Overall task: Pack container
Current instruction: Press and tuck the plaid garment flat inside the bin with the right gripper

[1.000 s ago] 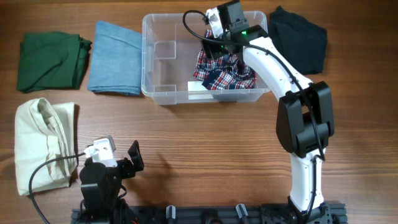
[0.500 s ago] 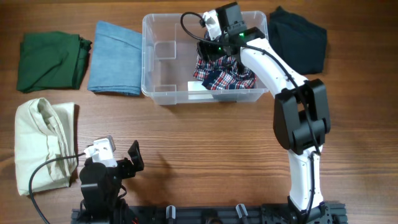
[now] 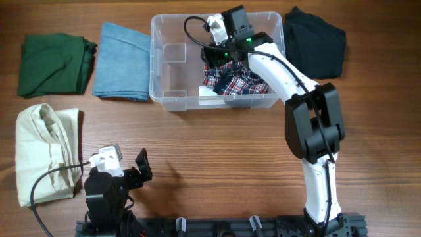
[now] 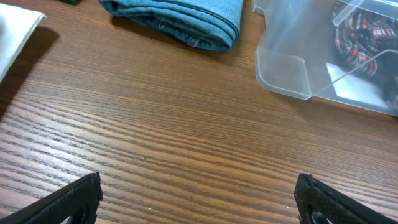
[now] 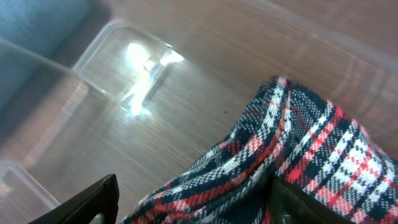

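Note:
The clear plastic container [image 3: 155, 59] stands at the back centre of the table, and its near corner [image 4: 286, 68] shows in the left wrist view. A red, white and navy plaid garment [image 3: 237, 82] lies crumpled in its right half. My right gripper [image 3: 214, 56] hangs inside the bin over the plaid's left edge. In the right wrist view the jaws of this gripper [image 5: 196, 199] stand partly open, with plaid cloth [image 5: 311, 137] lying between them against the right finger and a gap at the left finger. My left gripper [image 3: 135, 172] rests open near the front left, with bare wood between its fingers [image 4: 81, 199].
A dark green garment [image 3: 52, 64] and a folded blue one [image 3: 122, 61] lie left of the bin. A cream garment [image 3: 43, 151] lies at the left edge. A black garment [image 3: 316, 43] sits right of the bin.
My right gripper has moved left inside the container, and the plaid's left edge has shifted slightly with it. The left arm has not moved.

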`<action>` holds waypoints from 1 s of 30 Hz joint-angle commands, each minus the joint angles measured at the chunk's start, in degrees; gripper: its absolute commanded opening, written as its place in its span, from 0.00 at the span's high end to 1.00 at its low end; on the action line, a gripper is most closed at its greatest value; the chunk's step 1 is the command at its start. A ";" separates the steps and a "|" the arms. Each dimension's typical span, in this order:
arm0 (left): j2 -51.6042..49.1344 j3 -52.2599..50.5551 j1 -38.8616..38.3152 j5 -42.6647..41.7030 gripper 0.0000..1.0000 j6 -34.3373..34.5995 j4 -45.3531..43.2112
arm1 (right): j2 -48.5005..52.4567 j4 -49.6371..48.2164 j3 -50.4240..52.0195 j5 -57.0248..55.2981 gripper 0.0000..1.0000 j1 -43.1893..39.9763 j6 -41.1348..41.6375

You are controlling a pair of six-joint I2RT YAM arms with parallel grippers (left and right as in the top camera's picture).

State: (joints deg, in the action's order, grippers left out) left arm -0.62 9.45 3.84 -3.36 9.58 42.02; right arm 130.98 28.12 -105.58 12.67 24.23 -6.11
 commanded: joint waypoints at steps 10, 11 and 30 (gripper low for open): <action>0.46 -0.02 0.35 -0.87 0.00 0.70 0.59 | 2.05 -0.52 -0.98 5.70 0.24 1.70 -1.42; 0.46 -0.02 0.35 -0.87 0.00 0.70 0.59 | 2.05 -0.61 -0.98 6.19 0.24 1.75 -1.40; 0.46 -0.02 0.35 -0.87 0.00 0.70 0.59 | 1.49 2.10 -3.85 8.39 0.24 2.05 -2.95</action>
State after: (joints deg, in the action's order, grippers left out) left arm -0.62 9.45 3.84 -3.36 9.58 42.02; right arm 131.31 28.80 -105.91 18.72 25.69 -7.86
